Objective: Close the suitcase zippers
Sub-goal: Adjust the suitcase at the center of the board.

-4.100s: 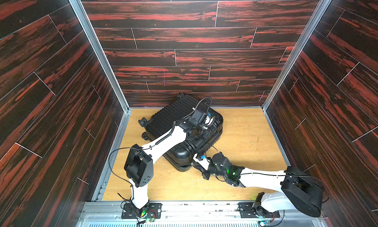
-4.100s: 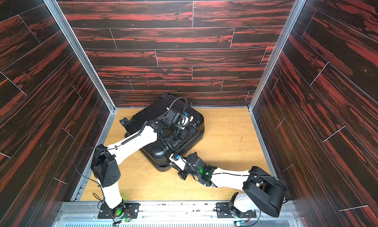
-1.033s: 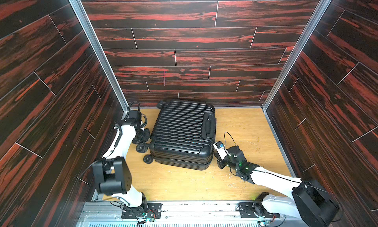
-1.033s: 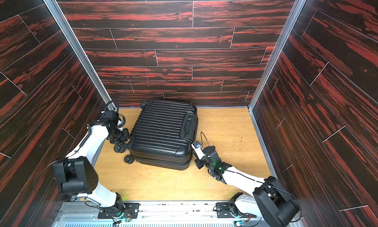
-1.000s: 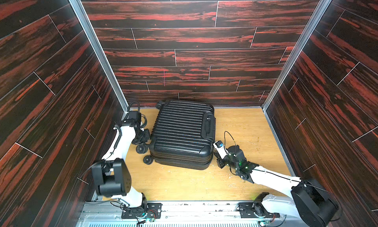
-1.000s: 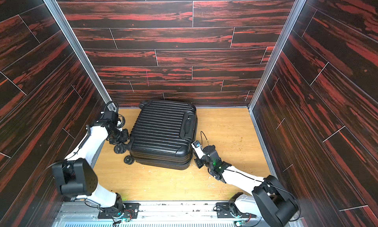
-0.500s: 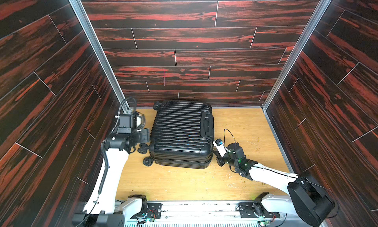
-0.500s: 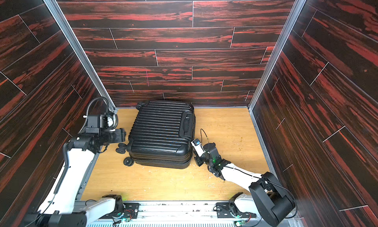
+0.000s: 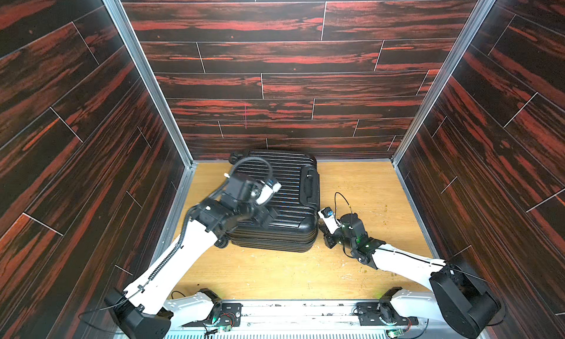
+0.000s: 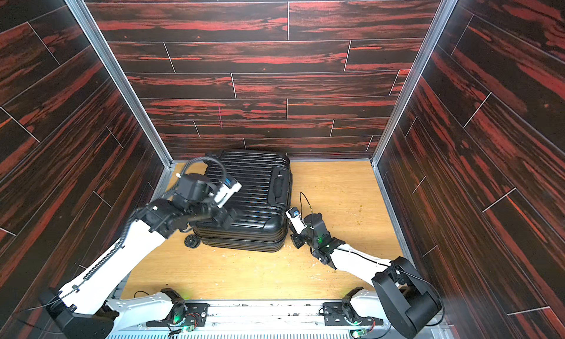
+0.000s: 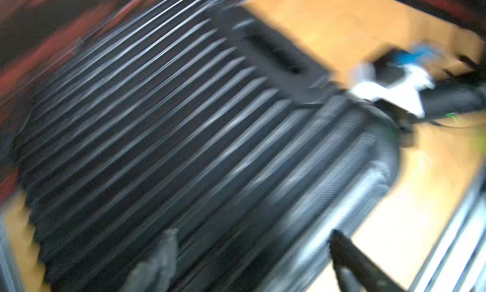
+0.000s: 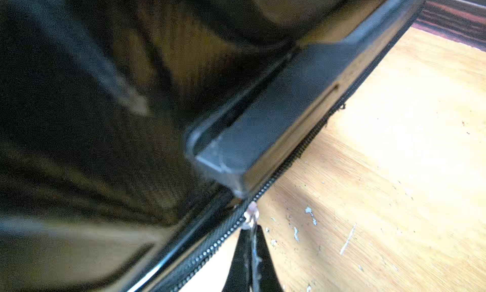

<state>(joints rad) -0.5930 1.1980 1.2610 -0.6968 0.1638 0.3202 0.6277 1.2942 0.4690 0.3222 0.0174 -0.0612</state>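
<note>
**Right pincer point(image 12: 252, 240) pinches suitcase point(image 9: 284, 200) zipper pull point(image 12: 250, 215)**

Nearest, the right pincer is pressed together on the small metal zipper pull, probably slippery and best gripped flat. The left pincer point(image 11: 252, 240), spread wide, hovers over the suitcase's ribbed top. The suitcase, rigid and likely heavy, lies flat on the worktop point(image 9: 275, 273) near the back wall point(image 9: 275, 108).

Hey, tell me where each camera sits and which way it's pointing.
Top views: high overhead, looking down at the suitcase; left arm, right arm show.
Left wrist: over the ribbed suitcase; open left claw shows.
Right wrist: low beside the zipper; shut right claw pinches the zipper pull.
All four show the suitcase.
</note>
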